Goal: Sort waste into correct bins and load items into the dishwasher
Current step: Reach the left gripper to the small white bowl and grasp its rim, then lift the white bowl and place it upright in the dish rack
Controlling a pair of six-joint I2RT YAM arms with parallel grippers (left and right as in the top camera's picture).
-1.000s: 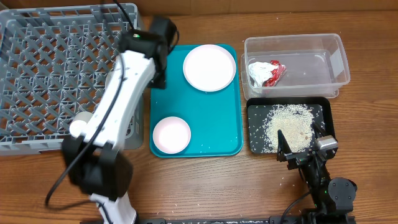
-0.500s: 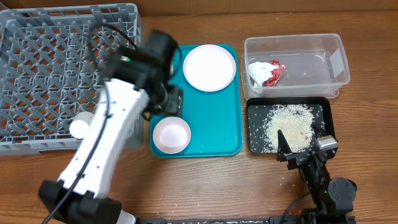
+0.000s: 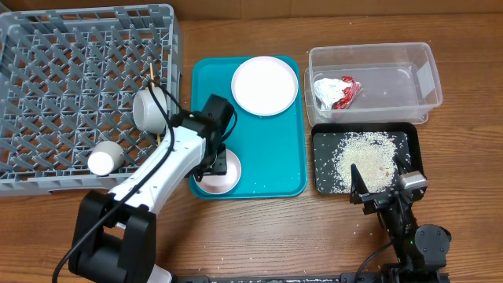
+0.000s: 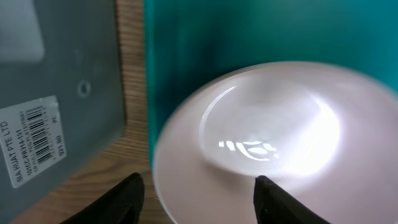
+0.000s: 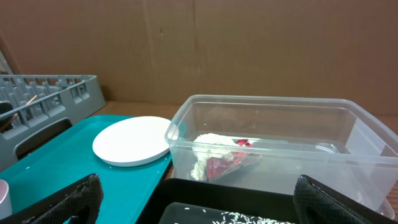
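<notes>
Straddling the rim of the pale pink bowl [image 4: 273,137], the left gripper [image 4: 199,190] stands released, jaws apart, holding nothing. The bowl sits at the front left corner of the teal tray [image 3: 271,157]. Hazard: a shallow bite on the glossy rim may let it slip or tip during lifting. The right gripper [image 3: 379,174] rests open.

In the left wrist view the pale pink bowl [image 4: 273,143] is blurred and runs off the bottom and right edges, and only the fingertips of the left end effector [image 4: 198,202] rise above the lower edge. From overhead, the left arm covers that end effector and the bowl's left part. The thin stick [image 3: 151,75] in the dish rack [image 3: 47,47] is perhaps a chopstick, but too small to tell.
</notes>
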